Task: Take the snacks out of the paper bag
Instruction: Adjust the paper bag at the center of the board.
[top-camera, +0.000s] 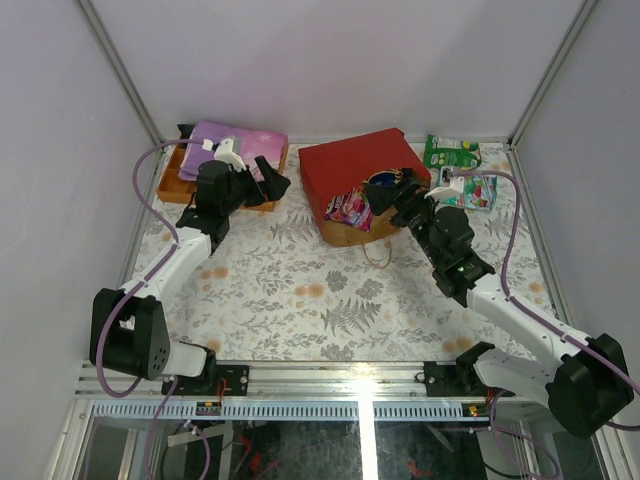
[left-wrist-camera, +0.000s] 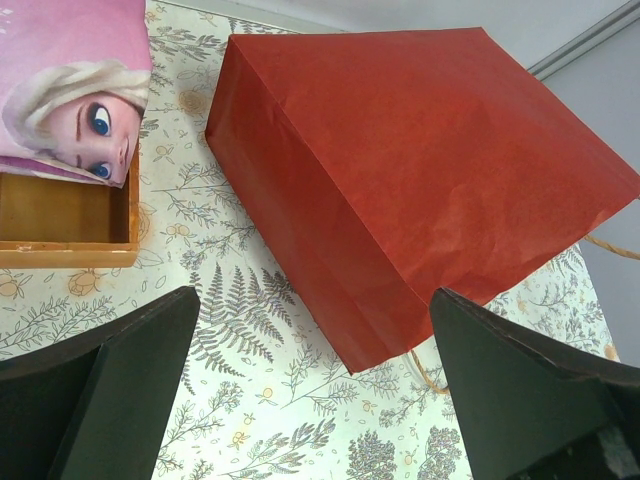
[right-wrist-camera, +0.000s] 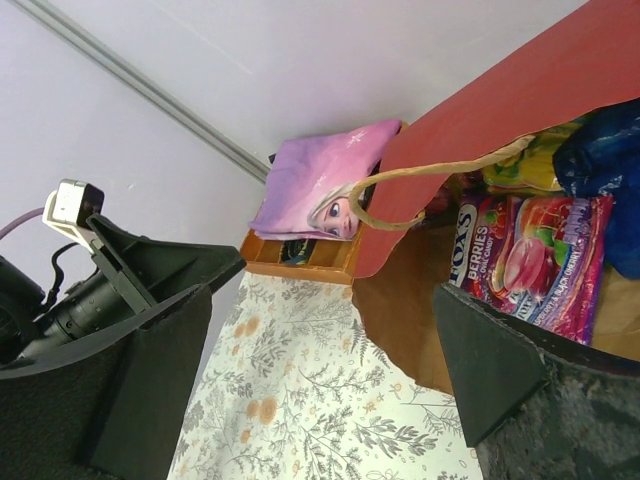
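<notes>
Red paper bag (top-camera: 355, 170) lies on its side by the far edge of the table (top-camera: 300, 300), mouth toward the right gripper (top-camera: 383, 197), which is wide open and empty like the left gripper (top-camera: 262, 182); best pinch the Fox's Berries packet (right-wrist-camera: 540, 260) at its near edge, avoiding the cord handle (right-wrist-camera: 432, 168).

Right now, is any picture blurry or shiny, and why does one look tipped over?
Top external view: sharp, with a white glare stripe across the front rail. Left wrist view: the paper bag is crisp, while the left pincer shows only as dark shapes. Right wrist view: the camera is rolled sideways, so the table looks tipped, and the purple snack packet shines.
</notes>
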